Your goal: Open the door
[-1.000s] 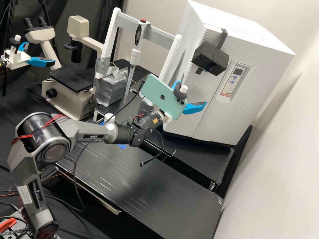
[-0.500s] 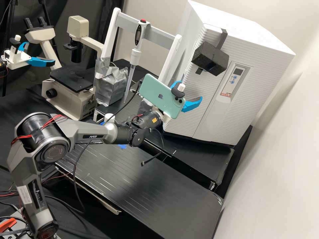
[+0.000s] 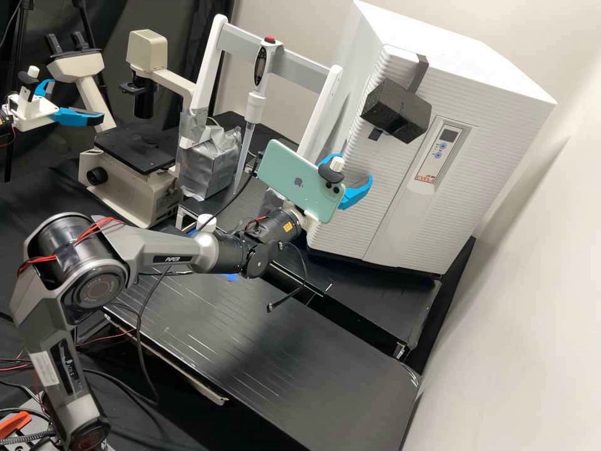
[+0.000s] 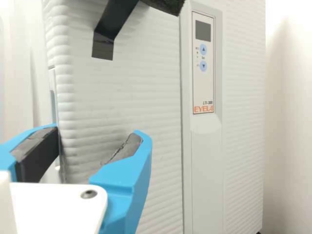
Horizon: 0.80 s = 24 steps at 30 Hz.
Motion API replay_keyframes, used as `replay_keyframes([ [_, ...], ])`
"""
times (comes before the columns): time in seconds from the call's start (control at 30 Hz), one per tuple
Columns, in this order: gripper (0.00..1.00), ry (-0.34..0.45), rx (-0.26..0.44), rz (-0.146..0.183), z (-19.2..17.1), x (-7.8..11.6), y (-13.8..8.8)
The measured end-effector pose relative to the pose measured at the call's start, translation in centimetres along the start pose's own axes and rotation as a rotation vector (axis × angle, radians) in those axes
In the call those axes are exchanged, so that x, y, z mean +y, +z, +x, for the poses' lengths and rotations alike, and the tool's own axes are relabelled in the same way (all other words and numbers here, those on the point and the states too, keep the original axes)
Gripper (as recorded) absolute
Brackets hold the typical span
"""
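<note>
High view puts my tool (image 3: 355,168), its fingers parted and holding nothing, by the near edge of the ribbed door (image 3: 355,228) on the white cabinet (image 3: 457,59); whether they touch, I can't tell. Higher up sits a black block (image 3: 395,113), near the control panel (image 3: 440,150).

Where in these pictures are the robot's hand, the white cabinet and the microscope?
Hand (image 4: 97,131): wrist view, midway between its blue fingertips.
White cabinet (image 3: 457,200): high view, on its ridged front.
Microscope (image 3: 136,150): high view, on its flat black stage.
</note>
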Motion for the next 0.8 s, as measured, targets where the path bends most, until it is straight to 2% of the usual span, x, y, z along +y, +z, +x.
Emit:
replay_keyframes([
  [0.47,0.00,-0.008,0.022,-0.021,-0.3,-0.2,0.2],
  [0.6,0.00,0.000,0.032,-0.035,-0.7,0.2,0.4],
  [0.7,0.00,0.002,0.031,-0.028,-1.1,0.4,0.6],
  [0.8,0.00,0.007,0.039,-0.037,-1.4,0.7,1.0],
])
